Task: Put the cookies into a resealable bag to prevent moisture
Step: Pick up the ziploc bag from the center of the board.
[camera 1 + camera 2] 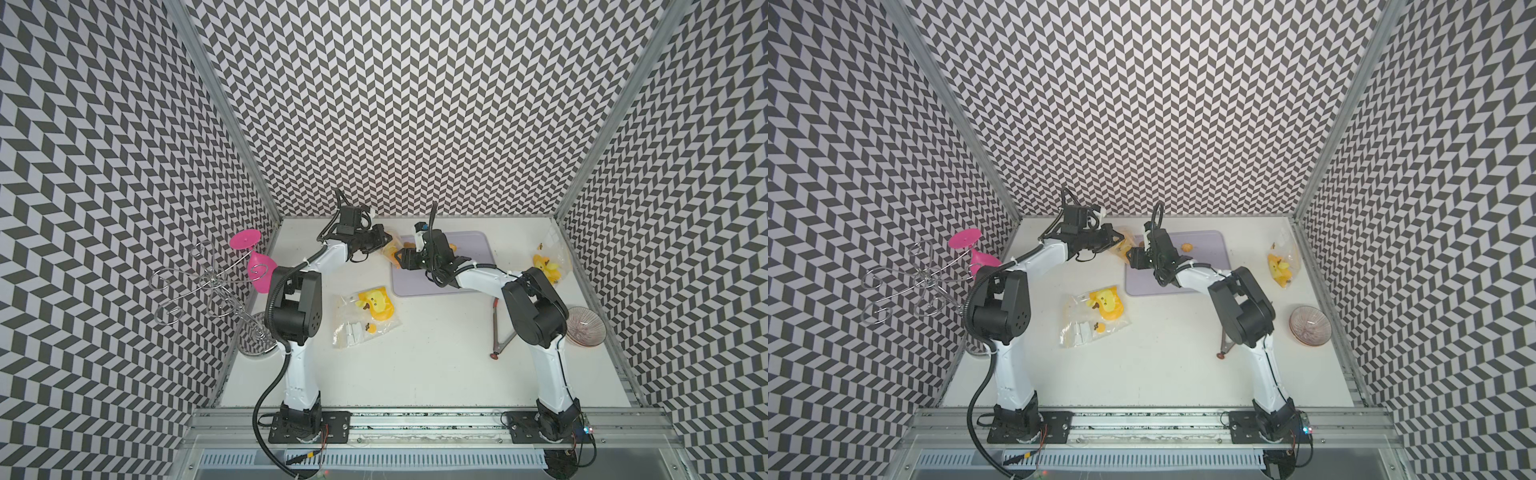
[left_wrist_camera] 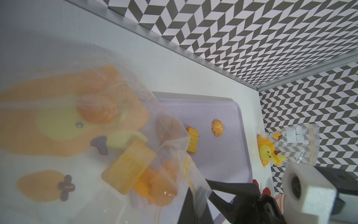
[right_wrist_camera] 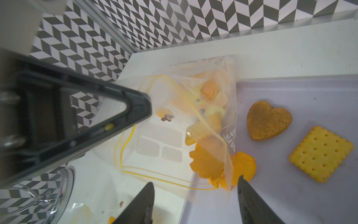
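Right wrist view: my right claw stands partly open, its fingers apart and gripping nothing. A corner of the resealable bag lies between them, with an orange cookie just beside one finger. My left claw is closed on the bag's edge. Several cookies sit inside the bag. A heart cookie and a square cracker rest on the lavender tray, near the bag. In both top views the bag hangs upper centre of the frame, between both claws.
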Tool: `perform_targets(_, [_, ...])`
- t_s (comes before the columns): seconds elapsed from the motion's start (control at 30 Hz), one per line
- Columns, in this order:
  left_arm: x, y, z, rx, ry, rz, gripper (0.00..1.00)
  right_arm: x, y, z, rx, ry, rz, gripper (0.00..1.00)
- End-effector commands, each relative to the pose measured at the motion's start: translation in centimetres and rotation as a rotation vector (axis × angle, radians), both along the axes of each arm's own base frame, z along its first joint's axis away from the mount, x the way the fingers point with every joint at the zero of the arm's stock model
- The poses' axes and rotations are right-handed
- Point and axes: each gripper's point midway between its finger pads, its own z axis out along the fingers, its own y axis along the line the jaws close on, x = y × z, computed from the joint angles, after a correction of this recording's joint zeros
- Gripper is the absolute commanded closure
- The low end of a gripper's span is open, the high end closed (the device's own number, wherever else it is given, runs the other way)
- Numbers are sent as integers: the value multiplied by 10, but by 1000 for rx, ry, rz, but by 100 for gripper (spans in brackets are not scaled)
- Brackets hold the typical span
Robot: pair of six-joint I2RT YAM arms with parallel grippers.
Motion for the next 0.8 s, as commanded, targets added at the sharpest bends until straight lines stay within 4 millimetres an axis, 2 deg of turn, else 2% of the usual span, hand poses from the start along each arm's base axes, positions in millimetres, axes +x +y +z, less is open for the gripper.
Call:
perform_targets(0.0, [-1, 3, 40, -44, -97, -12, 100, 13, 0, -5, -37, -22, -19, 37])
perform_targets(0.2, [-4, 4, 57, -80, -143, -28, 100, 21, 0, 5, -20, -61, -36, 48])
perform_targets(0.53, [-3, 10, 59, -90, -145, -22, 100, 25, -1, 9, 1, -57, -32, 75])
perform_targets(0.77, [-2, 13, 59, -94, -141, -16, 100, 23, -1, 30, 20, -88, -26, 90])
